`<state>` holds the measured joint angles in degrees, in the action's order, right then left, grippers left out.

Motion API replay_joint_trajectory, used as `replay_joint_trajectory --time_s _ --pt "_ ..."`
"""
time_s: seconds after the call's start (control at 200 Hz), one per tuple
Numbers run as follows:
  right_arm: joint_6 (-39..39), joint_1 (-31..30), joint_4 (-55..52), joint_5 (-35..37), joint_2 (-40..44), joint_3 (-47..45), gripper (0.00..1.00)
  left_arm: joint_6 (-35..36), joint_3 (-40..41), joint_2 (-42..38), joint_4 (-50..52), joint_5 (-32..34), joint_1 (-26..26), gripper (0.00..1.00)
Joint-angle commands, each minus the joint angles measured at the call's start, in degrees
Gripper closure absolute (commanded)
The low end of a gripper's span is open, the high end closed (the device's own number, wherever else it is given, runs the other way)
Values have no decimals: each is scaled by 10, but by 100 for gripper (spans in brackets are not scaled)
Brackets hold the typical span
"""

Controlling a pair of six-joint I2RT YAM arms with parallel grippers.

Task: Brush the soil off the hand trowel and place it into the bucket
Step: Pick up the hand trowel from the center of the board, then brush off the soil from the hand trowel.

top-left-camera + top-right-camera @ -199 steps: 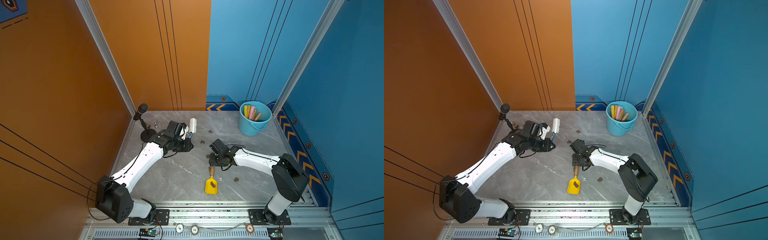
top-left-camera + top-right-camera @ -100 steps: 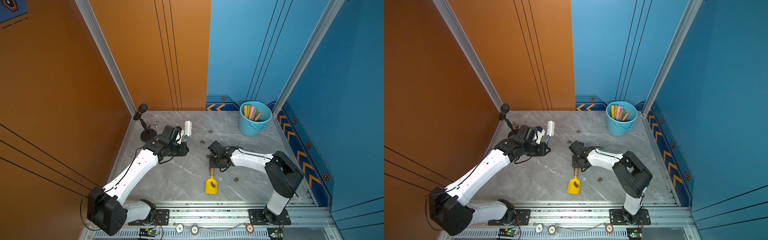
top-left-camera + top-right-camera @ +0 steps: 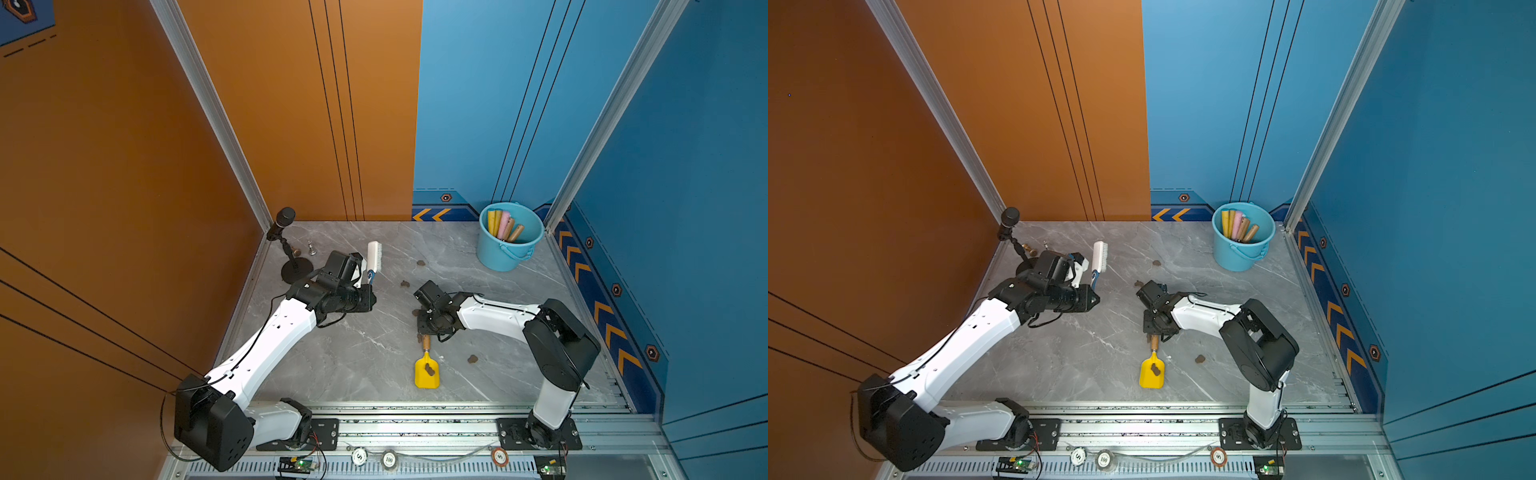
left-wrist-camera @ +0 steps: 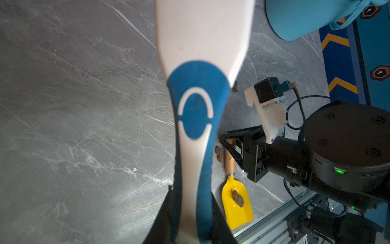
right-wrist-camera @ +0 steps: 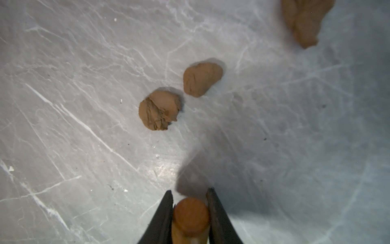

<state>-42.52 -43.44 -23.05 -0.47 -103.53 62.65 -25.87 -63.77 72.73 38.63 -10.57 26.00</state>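
The yellow hand trowel (image 3: pixel 427 374) (image 3: pixel 1152 374) lies on the grey marble floor with its blade toward the front rail. A lump of soil (image 3: pixel 431 368) (image 4: pixel 237 199) sits on the blade. My right gripper (image 3: pixel 426 332) (image 5: pixel 191 193) is shut on the trowel's wooden handle (image 5: pixel 191 215), low at the floor. My left gripper (image 3: pixel 365 277) (image 4: pixel 191 202) is shut on the blue-and-white brush (image 3: pixel 372 257) (image 4: pixel 198 84), held above the floor to the left of the trowel. The light-blue bucket (image 3: pixel 496 255) (image 3: pixel 1233 255) stands upright in the far right corner.
Loose soil lumps (image 3: pixel 421 262) (image 3: pixel 472 358) (image 5: pixel 160 109) lie scattered around the right gripper. Several tool handles (image 3: pixel 505 226) stick up in the bucket. A black microphone stand (image 3: pixel 291 257) and small pieces (image 3: pixel 311 248) stand at the far left. A metal rail (image 3: pixel 415 415) runs along the front.
My right gripper's jaws have closed onto the trowel's handle. The left arm has drawn the brush slightly left and toward the front.
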Motion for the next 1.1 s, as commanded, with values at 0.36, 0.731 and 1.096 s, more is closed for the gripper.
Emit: replay_joint_trajectory --time_s 0.36,0.731,1.096 --pt "-17 51 -4 17 34 30 88 35 -3 8 4 6 3 100" --pt "82 109 92 113 11 184 90 142 -46 81 87 105 129 100" --pt "156 121 45 111 -57 330 91 184 -149 202 106 181 174 100"
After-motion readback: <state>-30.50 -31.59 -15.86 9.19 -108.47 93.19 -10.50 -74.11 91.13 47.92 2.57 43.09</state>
